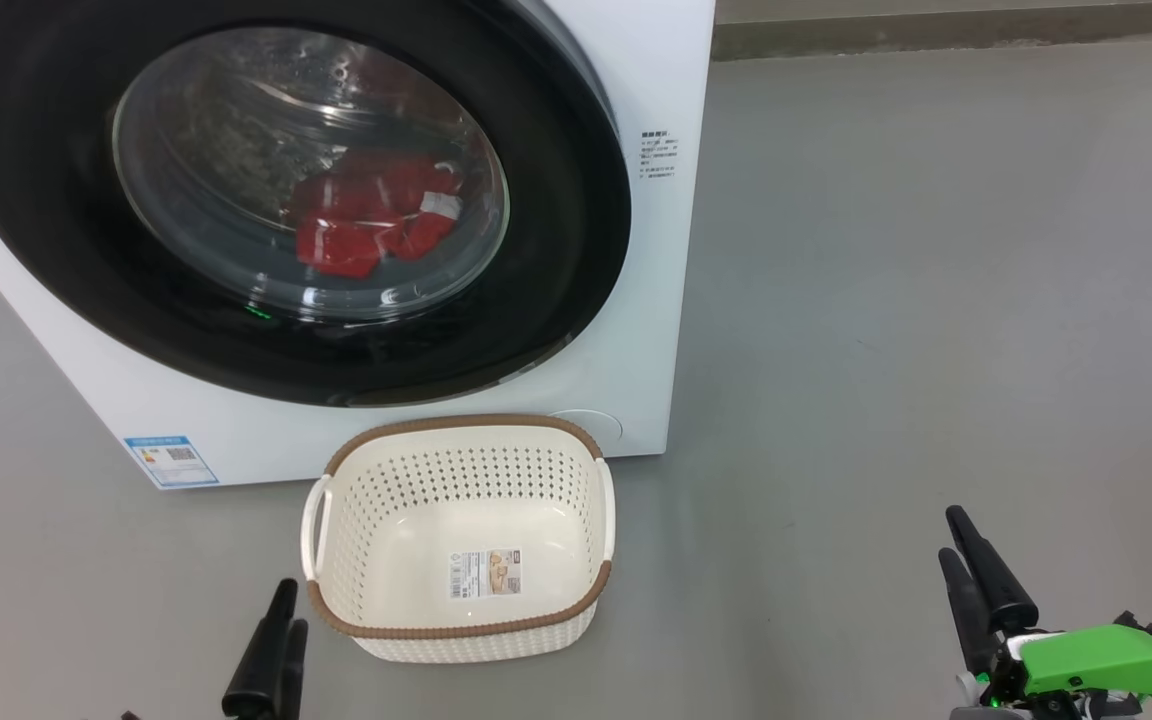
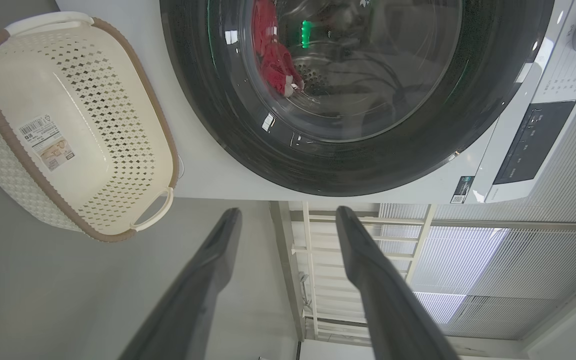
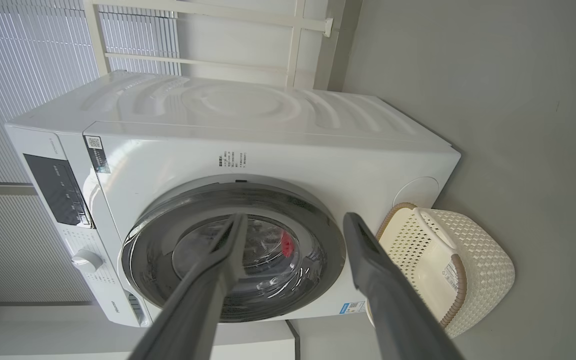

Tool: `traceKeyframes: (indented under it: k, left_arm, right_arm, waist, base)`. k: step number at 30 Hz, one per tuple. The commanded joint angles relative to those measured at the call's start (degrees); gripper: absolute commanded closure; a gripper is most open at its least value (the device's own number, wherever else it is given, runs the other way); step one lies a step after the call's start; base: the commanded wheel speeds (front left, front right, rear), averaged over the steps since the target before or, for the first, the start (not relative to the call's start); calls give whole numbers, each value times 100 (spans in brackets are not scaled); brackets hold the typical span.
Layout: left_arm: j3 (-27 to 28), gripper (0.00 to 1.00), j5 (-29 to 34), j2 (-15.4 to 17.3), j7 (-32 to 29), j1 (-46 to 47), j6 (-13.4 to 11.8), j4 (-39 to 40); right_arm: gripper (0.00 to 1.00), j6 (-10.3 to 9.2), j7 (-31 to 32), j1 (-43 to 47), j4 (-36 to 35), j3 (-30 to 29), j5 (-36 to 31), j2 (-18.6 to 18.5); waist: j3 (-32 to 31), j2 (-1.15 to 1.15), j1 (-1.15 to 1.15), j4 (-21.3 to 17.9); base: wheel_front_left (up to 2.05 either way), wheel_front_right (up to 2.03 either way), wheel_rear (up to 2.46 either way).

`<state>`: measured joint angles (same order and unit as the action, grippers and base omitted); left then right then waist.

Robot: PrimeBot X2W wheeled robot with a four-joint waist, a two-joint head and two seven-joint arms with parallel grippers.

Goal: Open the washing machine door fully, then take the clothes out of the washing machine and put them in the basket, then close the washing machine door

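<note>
The washing machine (image 1: 658,330) is standing on the grey floor (image 1: 916,300), and its washing machine door (image 1: 576,210) is sitting shut against its front. A blue label (image 1: 171,460) is sticking low on the front near the machine's bottom corner. It is carrying a square code, but its writing is too small to read. A block of small dark print (image 1: 658,156) beside the door's rim is also proving unreadable. In the right wrist view a dark control panel (image 3: 58,190) and a round dial (image 3: 86,260) are showing, with their markings too fine to make out.

The clothes (image 1: 366,220) are lying inside the drum behind the glass, partly blurred by reflections. The basket (image 1: 456,423) is resting on the floor just in front of the machine, below the door. Whether it is touching the front is hard to tell. A paper label (image 1: 485,573) with a barcode is lying on its bottom, its text illegible.

The left gripper (image 2: 288,212) is hovering with its fingers spread apart and gripping nothing. The right gripper (image 3: 295,217) is likewise holding its fingers wide and empty. The head view is cutting off the machine's top and both gripper bases.
</note>
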<state>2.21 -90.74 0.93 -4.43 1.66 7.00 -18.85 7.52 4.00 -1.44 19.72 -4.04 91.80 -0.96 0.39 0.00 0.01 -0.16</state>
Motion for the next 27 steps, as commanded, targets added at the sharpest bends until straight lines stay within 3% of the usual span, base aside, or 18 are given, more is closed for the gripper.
traceKeyframes:
  k: [1,11,27]
  left_arm:
    - [-31,0,101,99,72,282,7,168]
    - [-183,0,652,161,284,420,0,121]
    - [-147,0,1921,107,537,561,-57,122]
  right_arm:
    - [0,1,-69,-318,-131,90,-110,-70]
    - [0,0,-242,-475,-61,267,-618,-88]
    - [0,0,-495,-696,31,428,-2004,-88]
  waist:
    - [4,0,0,-2]
    - [11,0,-1,-16]
    - [33,0,-1,-43]
  base:
    - [0,0,0]
    - [0,0,0]
    - [0,0,0]
